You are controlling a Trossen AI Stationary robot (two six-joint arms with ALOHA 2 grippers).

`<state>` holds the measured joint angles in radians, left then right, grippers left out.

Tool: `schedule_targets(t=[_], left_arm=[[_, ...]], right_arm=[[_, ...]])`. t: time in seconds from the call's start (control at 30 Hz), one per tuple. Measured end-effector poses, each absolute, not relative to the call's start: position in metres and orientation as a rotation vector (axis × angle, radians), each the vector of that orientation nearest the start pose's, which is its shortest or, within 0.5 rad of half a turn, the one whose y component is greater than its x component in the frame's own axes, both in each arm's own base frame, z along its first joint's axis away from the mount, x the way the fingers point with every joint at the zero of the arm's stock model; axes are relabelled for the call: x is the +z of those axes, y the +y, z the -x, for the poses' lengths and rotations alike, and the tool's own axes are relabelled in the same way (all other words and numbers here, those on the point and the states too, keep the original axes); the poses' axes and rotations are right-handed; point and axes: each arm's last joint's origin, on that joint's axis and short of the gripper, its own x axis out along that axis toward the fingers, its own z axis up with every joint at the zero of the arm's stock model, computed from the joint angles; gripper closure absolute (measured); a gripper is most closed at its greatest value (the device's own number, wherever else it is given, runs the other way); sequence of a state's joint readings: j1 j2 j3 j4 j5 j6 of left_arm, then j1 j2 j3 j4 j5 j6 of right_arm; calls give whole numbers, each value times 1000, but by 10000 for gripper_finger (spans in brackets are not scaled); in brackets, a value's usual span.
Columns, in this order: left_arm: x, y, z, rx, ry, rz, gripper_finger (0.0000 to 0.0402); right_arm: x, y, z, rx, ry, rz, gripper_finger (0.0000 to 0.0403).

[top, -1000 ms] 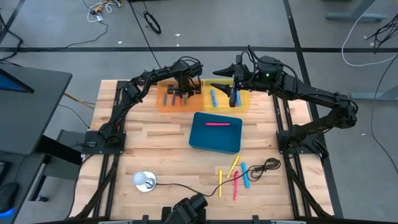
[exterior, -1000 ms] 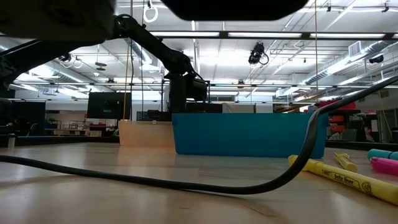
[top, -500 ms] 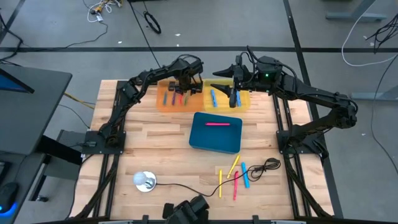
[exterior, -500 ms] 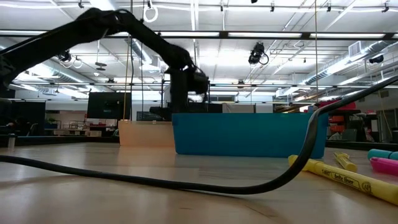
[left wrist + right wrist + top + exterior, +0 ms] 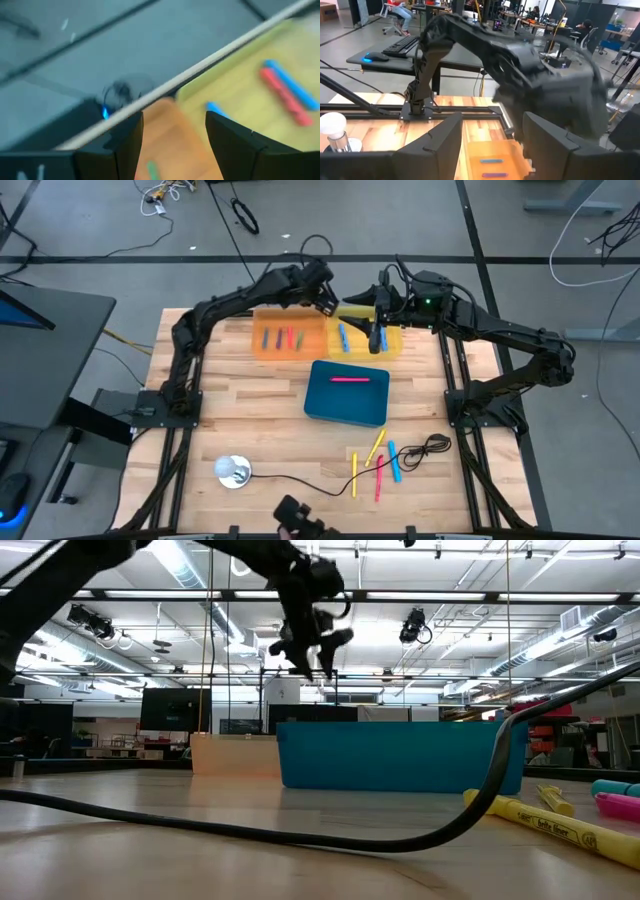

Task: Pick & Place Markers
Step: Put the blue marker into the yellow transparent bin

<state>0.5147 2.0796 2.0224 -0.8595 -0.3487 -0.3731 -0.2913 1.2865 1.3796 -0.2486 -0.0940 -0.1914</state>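
Note:
Several markers (image 5: 285, 338) lie flat in the orange tray (image 5: 262, 350) at the table's far side. Blue ones (image 5: 342, 337) lie in the yellow tray (image 5: 392, 343) beside it. One pink marker (image 5: 348, 379) rests in the blue bin (image 5: 345, 405). Loose markers (image 5: 377, 465) lie on the wood near the front right. My left gripper (image 5: 326, 300) hangs open and empty, high over the gap between the two trays (image 5: 318, 648). My right gripper (image 5: 352, 308) waits open, level, above the yellow tray.
A black cable (image 5: 428, 447) coils beside the loose markers and crosses the front of the table (image 5: 250, 830). A small white bulb-like object (image 5: 233, 471) stands front left. In the left wrist view the table's far edge (image 5: 210, 62) runs past the yellow tray (image 5: 250, 100).
My left gripper has risen from low over the orange tray to well above it, drifting toward the yellow tray and rolling as it went. The markers in the orange tray stay lying where they were. My right arm has kept still.

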Motion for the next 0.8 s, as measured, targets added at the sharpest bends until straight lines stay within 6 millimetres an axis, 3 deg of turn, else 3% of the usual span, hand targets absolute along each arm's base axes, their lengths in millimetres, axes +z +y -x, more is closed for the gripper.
schedule_targets(t=[0.13, 0.33, 0.8], left_arm=[[331, 218, -390, 866, 749, 254, 179], [352, 208, -384, 751, 757, 85, 179], [398, 191, -371, 311, 539, 76, 179]], right_arm=[[423, -77, -268, -180, 187, 155, 193], [425, -74, -265, -105, 174, 153, 193], [434, -66, -243, -55, 181, 70, 193]])
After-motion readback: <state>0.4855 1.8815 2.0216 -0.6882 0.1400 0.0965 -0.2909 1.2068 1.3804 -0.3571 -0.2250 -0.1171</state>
